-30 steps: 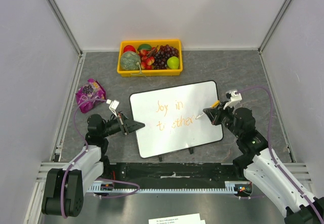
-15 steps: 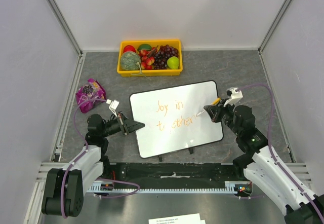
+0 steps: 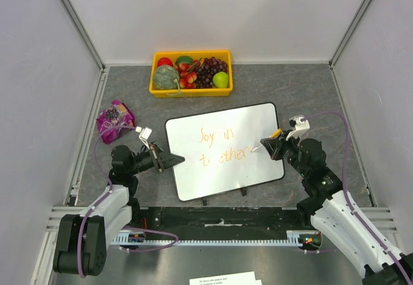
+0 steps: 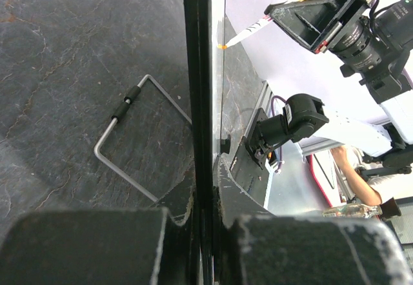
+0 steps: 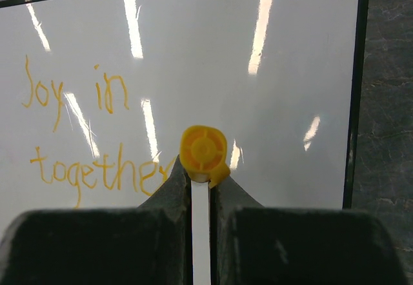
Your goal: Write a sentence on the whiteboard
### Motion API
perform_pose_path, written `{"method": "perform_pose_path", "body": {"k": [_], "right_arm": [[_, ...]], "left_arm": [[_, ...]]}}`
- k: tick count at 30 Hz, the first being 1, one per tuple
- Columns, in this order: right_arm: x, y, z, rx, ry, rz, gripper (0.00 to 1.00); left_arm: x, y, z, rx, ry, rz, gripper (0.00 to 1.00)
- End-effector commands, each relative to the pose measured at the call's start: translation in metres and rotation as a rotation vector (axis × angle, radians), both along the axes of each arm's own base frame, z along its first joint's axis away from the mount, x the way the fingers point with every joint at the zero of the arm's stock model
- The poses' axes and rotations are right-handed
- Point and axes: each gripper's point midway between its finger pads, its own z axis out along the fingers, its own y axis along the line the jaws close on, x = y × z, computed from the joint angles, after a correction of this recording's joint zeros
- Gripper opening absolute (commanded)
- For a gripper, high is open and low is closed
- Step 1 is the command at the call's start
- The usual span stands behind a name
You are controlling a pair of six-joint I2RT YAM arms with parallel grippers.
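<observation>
Lying at the far left of the dark desk (image 3: 310, 98) is a purple packet (image 3: 115, 118). Nearer and a little to its right, the left pincer (image 3: 178, 159) is closed tight on the left edge of the whiteboard (image 3: 226, 178), pinching its thin black frame. In the left wrist view a bent wire bracket (image 4: 126, 137) shows against the dark surface beside that edge. The whiteboard lies in the middle of the desk, slightly skewed, with a yellow tray (image 3: 191, 92) of fruit close by on its far side. The sentence (image 3: 223, 155) runs across the board in thin orange script on two lines, reading "Joy in" and, below it, "together". At the board's right end, the right pincer (image 3: 270, 146) is clamped shut on a white marker (image 5: 203, 151) with a yellow end. The marker's tip points left, just past the last letter. Whether it touches the surface is hard to tell.
</observation>
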Motion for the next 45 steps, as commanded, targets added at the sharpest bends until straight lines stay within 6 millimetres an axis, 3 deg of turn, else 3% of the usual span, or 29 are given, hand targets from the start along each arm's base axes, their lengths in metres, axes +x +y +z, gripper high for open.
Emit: {"method": "perform_pose_path", "body": {"k": [1, 11, 25, 34, 45], "right_arm": [[-0.010, -0.002, -0.018, -0.032, 0.043, 0.022, 0.00], [-0.007, -0.003, -0.014, -0.028, 0.031, 0.009, 0.00], [0.019, -0.006, 0.028, -0.001, -0.068, -0.072, 0.00], [0.022, -0.011, 0.024, -0.030, -0.058, -0.096, 0.00], [0.008, -0.015, -0.005, -0.084, 0.014, -0.067, 0.00]], "left_arm": [[-0.003, 0.001, -0.009, 0.038, -0.071, -0.012, 0.02], [-0.003, 0.001, -0.009, 0.038, -0.071, -0.010, 0.02], [-0.003, 0.001, -0.009, 0.038, -0.072, -0.012, 0.02], [-0.003, 0.001, -0.008, 0.038, -0.075, -0.013, 0.02], [-0.003, 0.001, -0.009, 0.038, -0.072, -0.013, 0.02]]}}
